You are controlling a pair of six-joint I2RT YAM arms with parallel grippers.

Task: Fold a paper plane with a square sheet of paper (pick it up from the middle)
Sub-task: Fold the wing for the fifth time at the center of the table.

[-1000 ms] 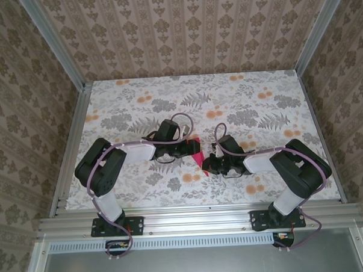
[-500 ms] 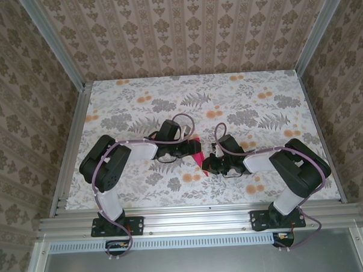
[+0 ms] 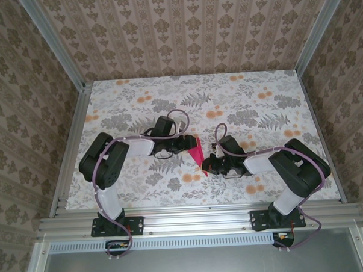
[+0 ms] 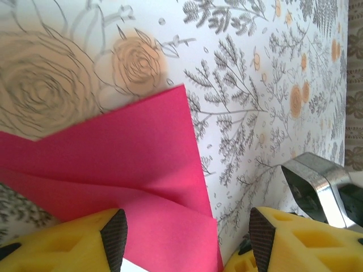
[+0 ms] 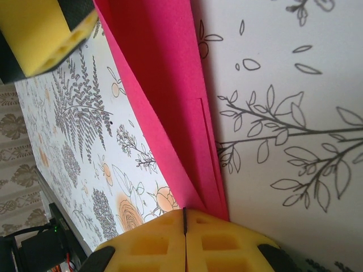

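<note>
Starting from the table's near edge, where the 2 black-and-white arms are bolted, both reach inward over the flower-printed table [image 3: 259,114] and meet at its middle. The right gripper [image 3: 207,166] is the nearer of the 2, low over the tabletop just on the near side of centre. Its wrist view shows its 2 yellow pads [image 5: 147,243] pressed flat together, with the narrow pointed end of the thin magenta-red paper [image 3: 196,152] running in at their tips, so this claw is pinched on the paper. From that point the paper widens toward the far edge, folded lengthwise into several layers with a sharp crease, and lies at the table's centre between the 2 grippers. Just beyond it, on its left side, the left gripper [image 3: 186,145] holds its claw wide. Its left pad [image 4: 62,243] sits over the paper's broad end and its right pad [image 4: 300,241] over bare table beside the paper's edge. Whether either pad touches the sheet cannot be told.
</note>
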